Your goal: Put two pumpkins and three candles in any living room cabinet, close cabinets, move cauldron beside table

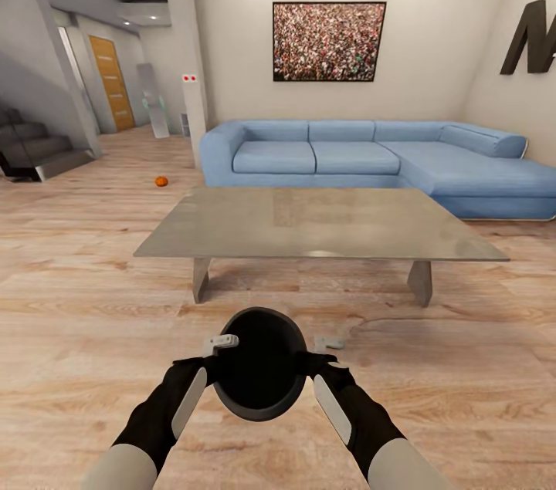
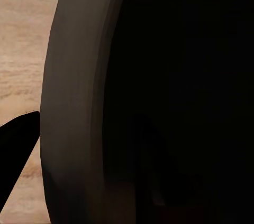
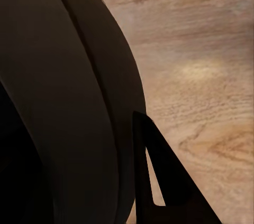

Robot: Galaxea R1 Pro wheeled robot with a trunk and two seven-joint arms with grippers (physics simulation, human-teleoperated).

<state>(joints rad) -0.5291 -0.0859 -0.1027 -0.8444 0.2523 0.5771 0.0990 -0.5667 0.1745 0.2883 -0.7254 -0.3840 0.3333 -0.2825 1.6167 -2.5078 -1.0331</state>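
Small orange ribbed pumpkin (image 1: 161,181) lies on floor far beyond left fingers. Left gripper (image 1: 224,345) and right gripper (image 1: 324,347) pinch opposite rim sides of round black wide-mouthed cauldron (image 1: 260,373), just short of grey low table (image 1: 316,224). Risk: thin rim grips slipping, pot tipping. Dark wall letter "M" (image 1: 531,36) partly readable.

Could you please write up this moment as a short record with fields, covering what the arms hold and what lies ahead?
held object: cauldron, black, mouth towards the camera, carried between both arms
left gripper: at the cauldron's left rim; grip state unclear
right gripper: at the cauldron's right side; grip state unclear
ahead: grey low table, just beyond the cauldron
behind table: blue corner sofa
loose item: one pumpkin on the wooden floor, left of the sofa
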